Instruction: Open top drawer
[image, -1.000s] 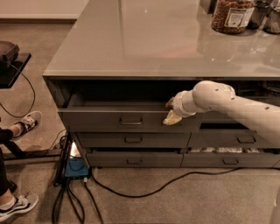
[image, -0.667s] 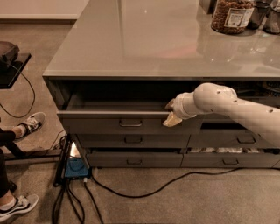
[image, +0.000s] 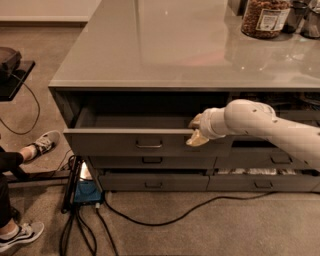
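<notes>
The top drawer (image: 110, 142) is dark grey with a tall flat front and a small bar handle (image: 149, 145). It stands partly pulled out under the grey countertop (image: 165, 50), and its dark interior (image: 135, 117) shows. My gripper (image: 196, 131), on a white arm (image: 255, 120) reaching in from the right, sits at the top edge of the drawer front, right of the handle. One tan finger (image: 194, 121) is inside the drawer and the other lies against the front, so it grips the front panel.
Shorter grey drawers (image: 150, 181) sit below and to the right. A jar (image: 265, 17) stands on the counter's far right. Black cables (image: 165, 215) and a blue device (image: 86, 192) lie on the floor. A person's shoes (image: 42, 142) are at the left.
The top drawer has slid a little further out toward the camera, and my gripper has moved with its front edge.
</notes>
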